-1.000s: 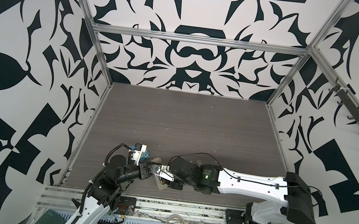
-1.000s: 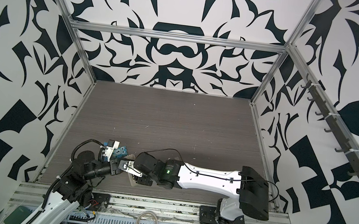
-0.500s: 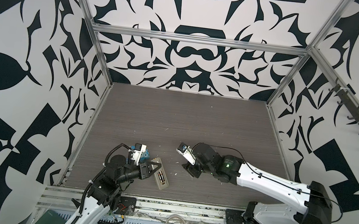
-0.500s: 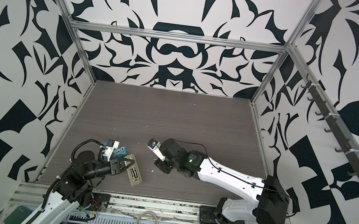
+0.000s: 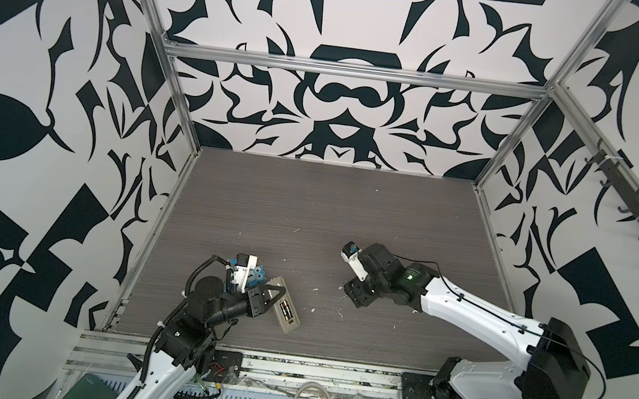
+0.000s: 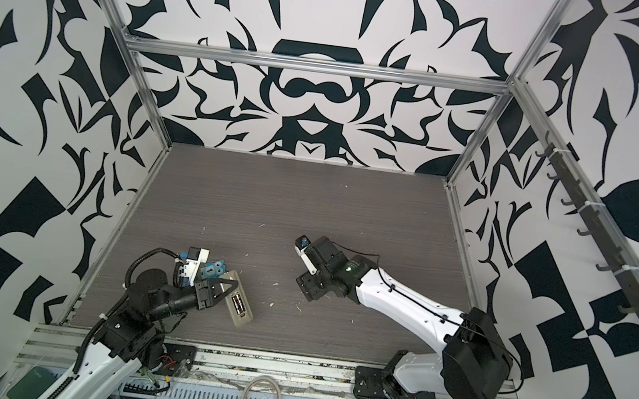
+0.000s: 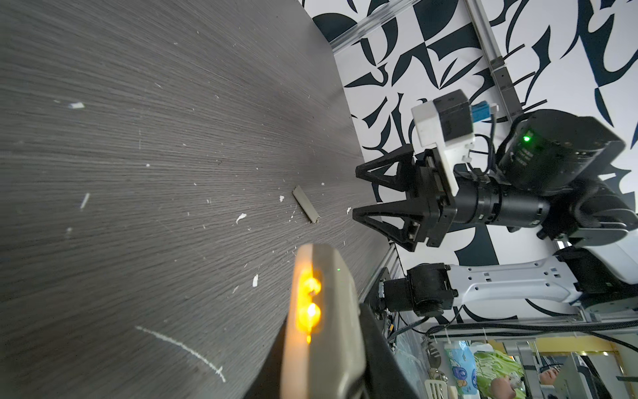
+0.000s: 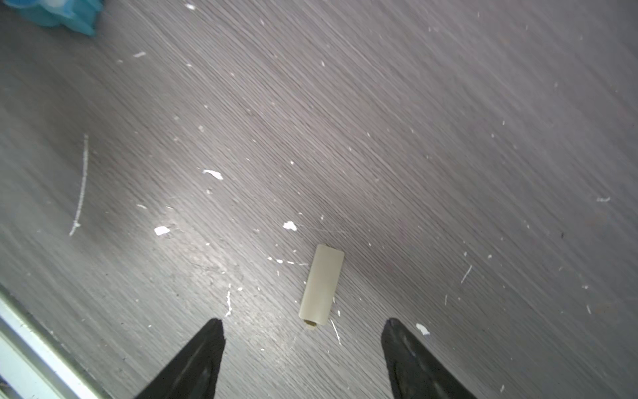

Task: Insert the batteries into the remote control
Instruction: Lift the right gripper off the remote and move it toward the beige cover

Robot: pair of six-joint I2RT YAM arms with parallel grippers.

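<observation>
Pinching remote control (image 5: 292, 323) in left hand (image 5: 276, 290), right hand (image 7: 355, 190) spread near flat cover (image 8: 321, 285); risks skidding it across tabletop (image 8: 448, 138).

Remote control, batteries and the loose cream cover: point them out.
remote control (image 5: 291, 323): a top view, bare end beyond the batteries.
batteries (image 6: 237, 304): a top view, middle of the pair.
loose cream cover (image 8: 321, 285): right wrist view, its middle.
</observation>
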